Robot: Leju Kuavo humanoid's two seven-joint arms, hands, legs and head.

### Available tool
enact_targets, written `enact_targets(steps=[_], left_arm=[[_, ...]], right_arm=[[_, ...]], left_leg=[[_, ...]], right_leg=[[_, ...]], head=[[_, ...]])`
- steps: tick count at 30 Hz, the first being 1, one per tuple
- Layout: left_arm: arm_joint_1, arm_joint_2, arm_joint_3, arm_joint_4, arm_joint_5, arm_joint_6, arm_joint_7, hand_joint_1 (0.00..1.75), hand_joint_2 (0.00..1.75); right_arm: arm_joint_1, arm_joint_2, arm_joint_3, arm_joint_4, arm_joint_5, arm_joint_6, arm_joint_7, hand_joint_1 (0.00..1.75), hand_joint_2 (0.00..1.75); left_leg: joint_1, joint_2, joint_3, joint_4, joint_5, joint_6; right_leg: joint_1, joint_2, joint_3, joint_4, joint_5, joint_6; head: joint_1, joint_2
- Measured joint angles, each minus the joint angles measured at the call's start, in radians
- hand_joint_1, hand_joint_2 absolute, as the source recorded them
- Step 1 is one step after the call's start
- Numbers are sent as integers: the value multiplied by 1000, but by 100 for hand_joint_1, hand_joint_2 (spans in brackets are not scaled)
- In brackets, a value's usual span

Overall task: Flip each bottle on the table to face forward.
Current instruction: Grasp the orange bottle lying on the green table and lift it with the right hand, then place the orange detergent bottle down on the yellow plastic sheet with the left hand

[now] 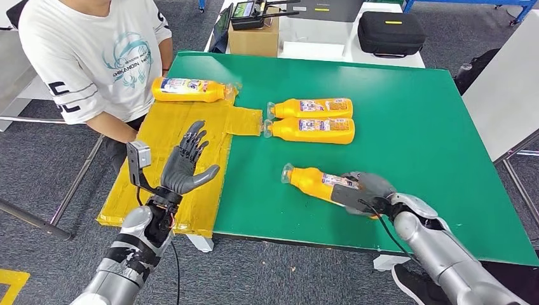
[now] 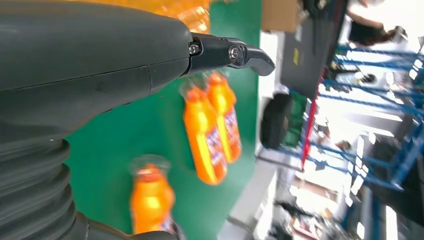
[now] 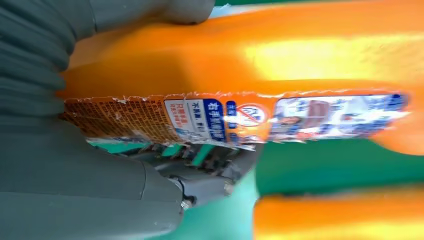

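Right hand fingers wrapped around nearest orange bottle, lying near green table front edge. I see left hand raised, fingers spread, holding nothing.

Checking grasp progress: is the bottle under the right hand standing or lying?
Lying. The bottle rests on its side on the green table, cap end leftward, with the right hand gripping its base end.

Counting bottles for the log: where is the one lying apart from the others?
In the head view, the lone bottle lies on the yellow mat, far left, beside the seated person.
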Motion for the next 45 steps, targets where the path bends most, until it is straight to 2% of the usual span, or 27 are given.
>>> enact_targets(steps=[2, 4, 7, 12, 15, 21, 26, 31, 36, 41, 45], left_arm=[[12, 2, 1, -11, -13, 27, 8, 0, 175], [22, 3, 2, -22, -19, 42, 13, 0, 175], [30, 4, 2, -32, -21, 49, 15, 0, 175], [33, 6, 3, -37, -22, 59, 15, 0, 175], [33, 6, 3, -37, -32, 83, 18, 0, 175], [11, -7, -12, -28, -54, 154, 22, 0, 175], [-38, -29, -50, 10, -26, 147, 40, 0, 175], [-91, -47, -98, 56, 9, 129, 65, 0, 175], [-135, -58, -142, 103, 66, 85, 91, 0, 175], [-169, -68, -190, 125, 119, 19, 115, 0, 175], [-185, -77, -230, 124, 144, 8, 136, 0, 175]], right_arm=[[52, 29, -45, -39, 9, -97, 30, 175, 175], [99, 63, -95, -80, 25, -153, 46, 175, 175], [141, 97, -145, -125, 36, -167, 56, 175, 175], [170, 121, -196, -158, 46, -171, 53, 175, 175], [201, 151, -235, -191, 37, -230, 11, 175, 175], [290, 279, -318, -310, -16, -392, -104, 175, 175], [306, 370, -317, -336, -28, -491, -180, 175, 175], [274, 423, -294, -296, -40, -551, -253, 175, 175], [236, 446, -255, -237, -42, -563, -296, 175, 175], [196, 448, -202, -180, -25, -545, -345, 175, 175], [163, 448, -168, -141, -13, -533, -357, 175, 175]], left_leg=[[0, 0, 0, 0, 0, 0], [0, 0, -1, 0, 0, 0], [0, -1, -1, 0, 0, 0], [0, -1, -2, 0, 0, 0], [0, -1, -2, 0, 0, 0], [1, 0, -2, 0, 0, 0], [2, 0, -3, 0, 0, -1], [1, 0, -3, 0, 0, 0], [1, 0, -3, 0, 0, 0], [1, 0, -3, 0, 0, 0], [1, 0, -3, 0, 0, 0]], right_leg=[[0, 0, 0, 0, 0, 0], [0, 0, -1, 0, 0, 0], [0, 0, -2, 0, 0, 0], [0, 0, -2, 0, 0, 0], [0, -1, -2, 0, 0, 0], [1, 0, -4, 0, -1, 0], [1, 0, -4, 0, -1, 0], [0, 0, -4, 0, 0, 0], [0, 0, -4, 0, 0, 0], [0, 0, -4, 1, 0, 0], [0, 0, -4, 0, 0, 0]], head=[[0, 0], [0, 0], [0, 0], [0, 0], [0, 0], [0, 0], [0, 0], [0, 0], [0, 0], [0, 0], [0, 0]])
